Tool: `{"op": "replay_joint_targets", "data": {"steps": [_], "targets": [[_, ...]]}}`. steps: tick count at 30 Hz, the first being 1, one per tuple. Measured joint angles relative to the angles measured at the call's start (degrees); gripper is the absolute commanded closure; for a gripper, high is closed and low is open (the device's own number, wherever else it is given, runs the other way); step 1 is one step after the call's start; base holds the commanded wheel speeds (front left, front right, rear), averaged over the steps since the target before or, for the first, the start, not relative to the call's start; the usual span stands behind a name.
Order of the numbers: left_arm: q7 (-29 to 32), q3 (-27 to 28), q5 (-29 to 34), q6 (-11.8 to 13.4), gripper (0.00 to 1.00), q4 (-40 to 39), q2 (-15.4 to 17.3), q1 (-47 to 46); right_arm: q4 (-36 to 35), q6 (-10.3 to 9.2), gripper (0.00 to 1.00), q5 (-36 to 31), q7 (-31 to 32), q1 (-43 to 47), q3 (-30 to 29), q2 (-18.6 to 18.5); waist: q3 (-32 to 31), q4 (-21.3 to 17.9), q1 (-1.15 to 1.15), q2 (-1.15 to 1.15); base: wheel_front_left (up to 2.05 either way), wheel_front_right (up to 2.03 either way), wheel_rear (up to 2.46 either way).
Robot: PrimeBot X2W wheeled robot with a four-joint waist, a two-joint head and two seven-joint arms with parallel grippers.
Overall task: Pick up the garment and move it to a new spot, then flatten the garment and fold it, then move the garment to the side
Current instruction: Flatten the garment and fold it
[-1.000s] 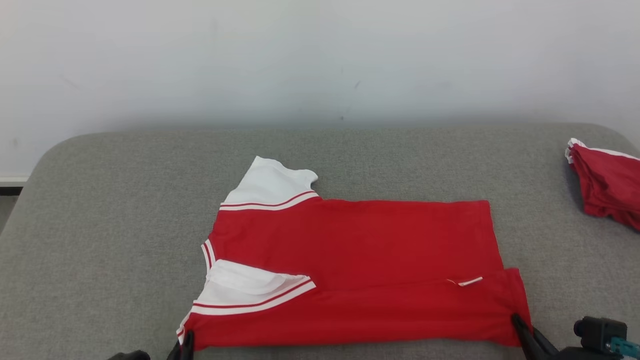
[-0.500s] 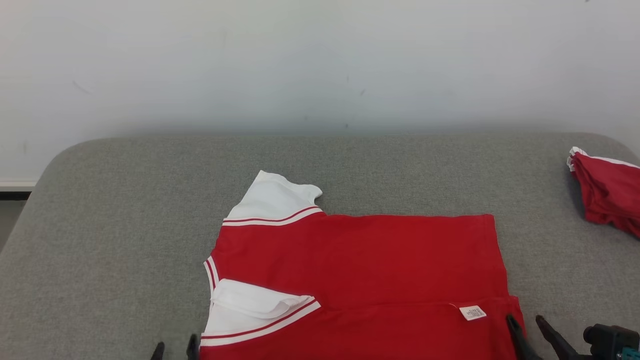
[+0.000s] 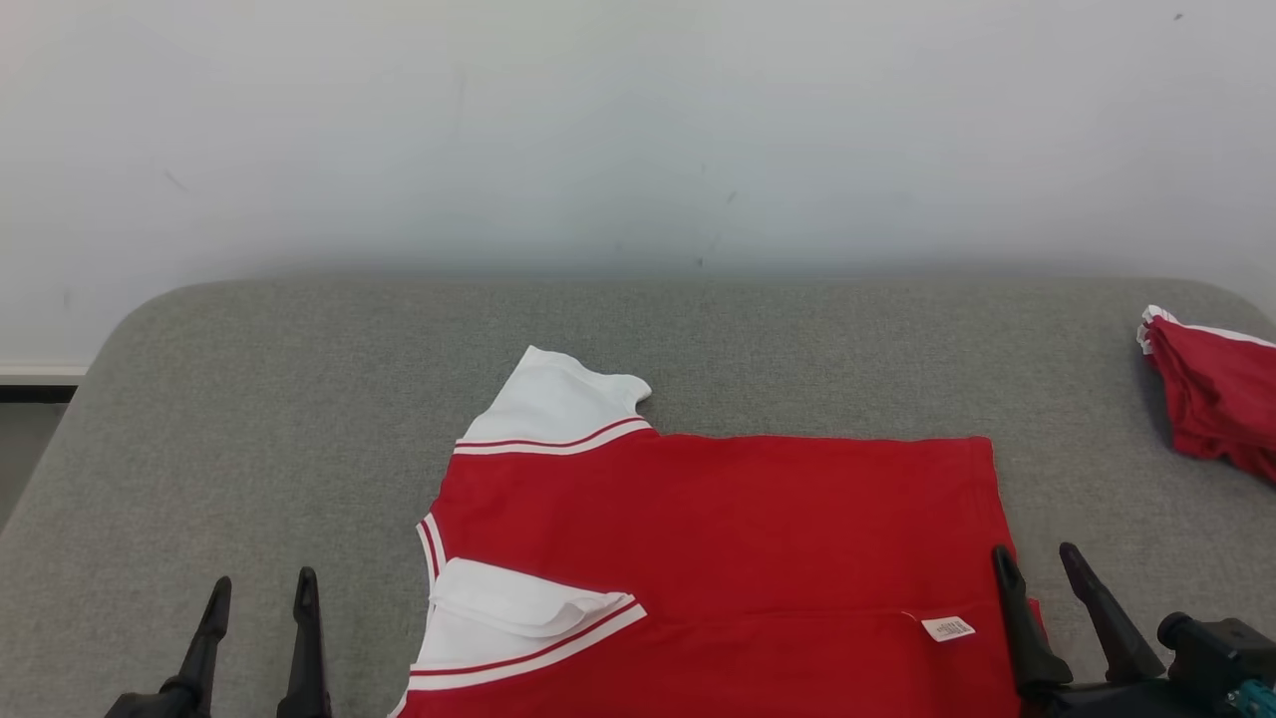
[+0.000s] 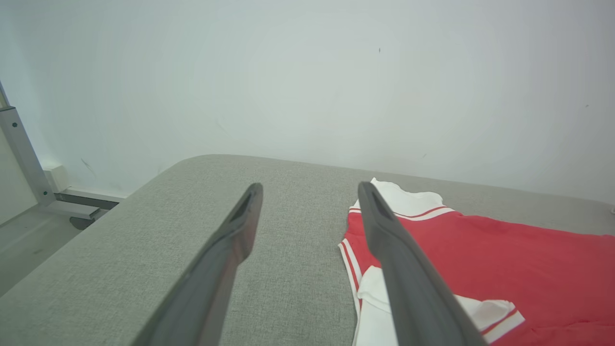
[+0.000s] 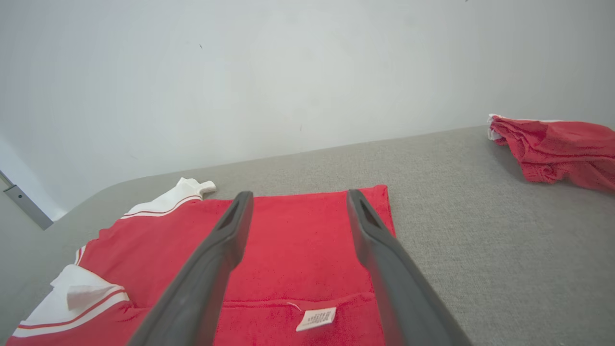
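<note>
Left tool (image 3: 264, 580) and right tool (image 3: 1034, 550) have released and lifted since a second ago. Both now stand wide and empty. The garment (image 3: 718, 519) lies part-folded at the table's (image 3: 249, 399) near edge, probably freed for the next fold.

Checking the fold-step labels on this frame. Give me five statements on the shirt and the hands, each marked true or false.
1. The left hand grips the red shirt by its collar. False: it is open over the grey surface, left of the shirt.
2. The right hand is open and holds nothing. True.
3. A white label shows face up near the right hand. True.
4. The far white sleeve is tucked under the body. False: it sticks out flat.
5. The other red garment touches the shirt. False: it lies bunched at the right edge, apart.
</note>
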Motion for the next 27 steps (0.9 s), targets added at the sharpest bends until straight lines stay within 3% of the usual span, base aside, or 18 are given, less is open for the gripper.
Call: {"op": "replay_joint_targets", "data": {"steps": [12, 27], "targets": [[0.0, 0.4, 4.7, -0.3, 0.0, -4.9, -1.3, 1.5, -6.2, 0.0, 0.0, -7.8, -3.3, 4.0, -3.5, 6.7, -0.4, 1.0, 0.0, 0.0, 0.0, 0.0, 0.0], [0.0, 2.9, 7.7, -1.8, 0.0, -3.8, -3.3, 5.2, -5.9, 0.0, 0.0, -10.5, -4.1, 5.9, -5.1, 8.9, 0.2, 0.7, 0.0, 0.0, 0.0, 0.0, 0.0]]}}
